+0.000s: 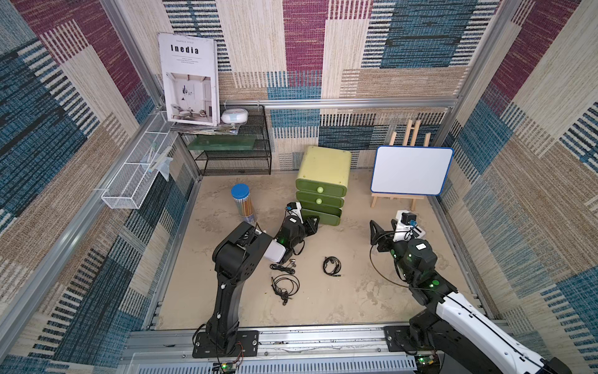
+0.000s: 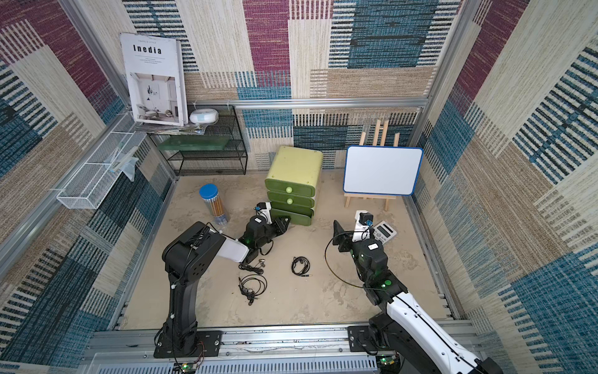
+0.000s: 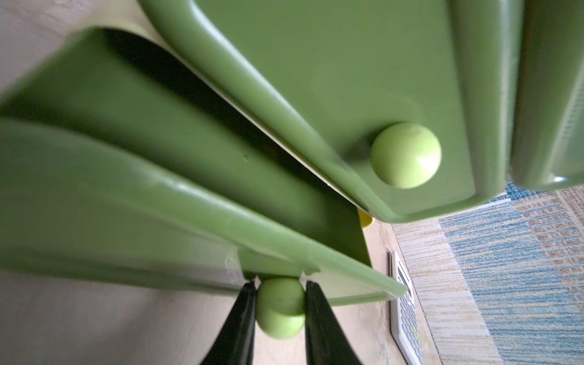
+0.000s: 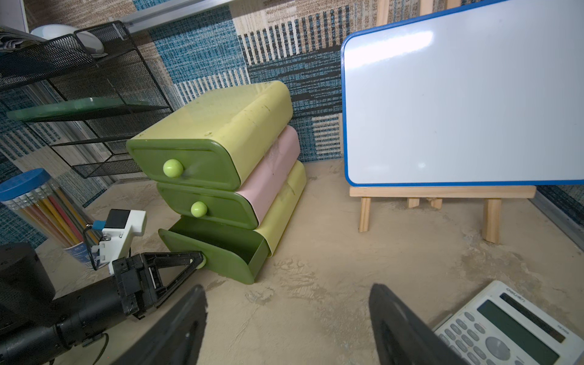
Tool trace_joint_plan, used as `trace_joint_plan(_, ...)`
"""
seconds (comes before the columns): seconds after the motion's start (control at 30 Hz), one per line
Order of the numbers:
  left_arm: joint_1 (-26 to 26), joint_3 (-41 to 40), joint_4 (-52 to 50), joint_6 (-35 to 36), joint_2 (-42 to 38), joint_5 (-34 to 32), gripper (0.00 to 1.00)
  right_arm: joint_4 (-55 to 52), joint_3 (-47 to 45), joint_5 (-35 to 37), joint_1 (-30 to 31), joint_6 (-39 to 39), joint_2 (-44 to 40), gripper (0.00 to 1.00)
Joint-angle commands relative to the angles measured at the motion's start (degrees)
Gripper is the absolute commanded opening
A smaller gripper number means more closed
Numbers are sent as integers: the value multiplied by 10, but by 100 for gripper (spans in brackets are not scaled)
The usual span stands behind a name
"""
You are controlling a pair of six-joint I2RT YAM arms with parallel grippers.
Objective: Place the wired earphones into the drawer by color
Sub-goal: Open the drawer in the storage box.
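Three black earphones (image 1: 331, 266), top views only

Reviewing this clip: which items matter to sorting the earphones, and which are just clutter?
Job:
- three black coiled wired earphone sets
- green plastic three-drawer cabinet, bottom drawer open
- left end effector, shut on that drawer's light-green round knob
- right end effector, open

Lying about:
- blue-lidded clear pencil jar
- blue-framed whiteboard on wooden easel
- white calculator
- black mesh shelf
- Inedia magazine
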Motion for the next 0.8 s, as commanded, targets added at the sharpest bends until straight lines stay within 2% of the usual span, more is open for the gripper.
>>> trace_joint_plan(0.0, -1, -13, 21, 9, -13, -5, 21, 6, -1, -1, 1, 3, -2, 84)
trace_joint_plan(0.77, -24, -127, 22, 12, -91, -16, 19, 4, 1, 2, -1, 2, 5, 84)
